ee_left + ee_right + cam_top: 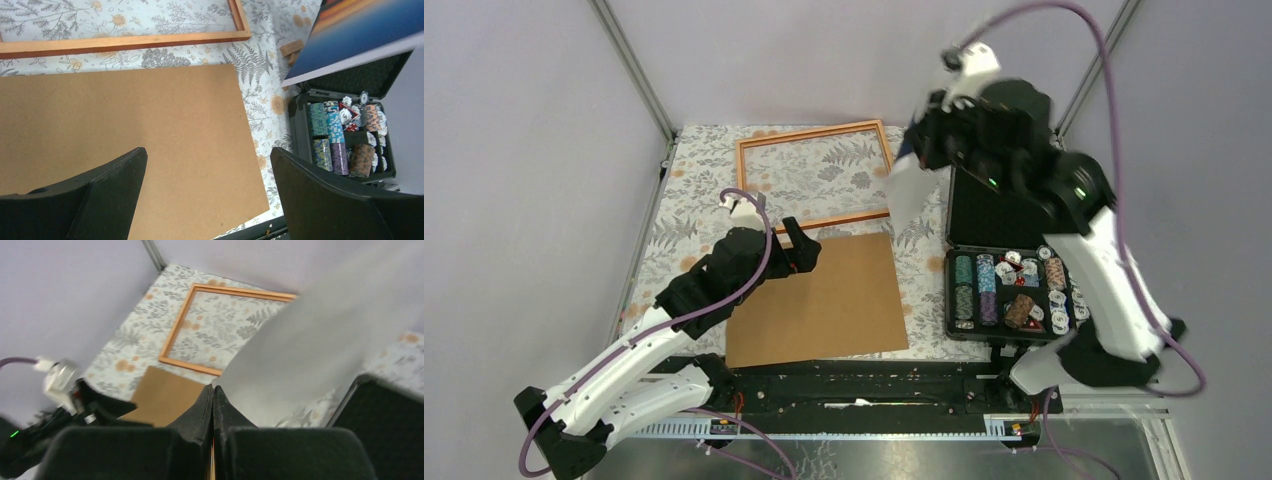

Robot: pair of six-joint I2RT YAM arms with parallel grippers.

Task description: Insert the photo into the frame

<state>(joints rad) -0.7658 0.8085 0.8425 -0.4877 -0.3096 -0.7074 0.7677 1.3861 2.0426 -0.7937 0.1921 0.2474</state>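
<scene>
Our left hand (802, 243) hovers, fingers spread wide and holding nothing, over the brown board (824, 300) on the near side of the frame (125, 43). The frame lies flat on the bench (674, 200), with nothing inside it. The photo (360, 35) hangs tilted in the air just right of the frame, with our right hand (212, 390) clamped on one edge. We should carry it over the frame, level it, square its corners to the rails, then lower gently, since a sheet held by one edge likely sags.
</scene>
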